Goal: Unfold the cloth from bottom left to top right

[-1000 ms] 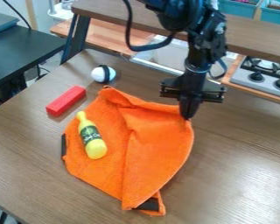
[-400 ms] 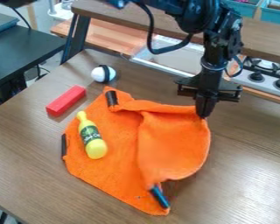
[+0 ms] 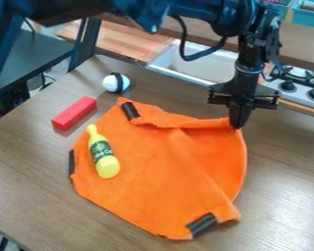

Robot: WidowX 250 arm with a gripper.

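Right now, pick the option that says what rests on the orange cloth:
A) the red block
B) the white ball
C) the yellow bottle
C: the yellow bottle lies on the left part of the orange cloth, while the red block and white ball sit on bare table beyond its edge.

The black arm (image 3: 233, 17) is stretched from eleven to one o'clock; the gripper (image 3: 238, 126) is pointed toward six, its fingers pressed together.
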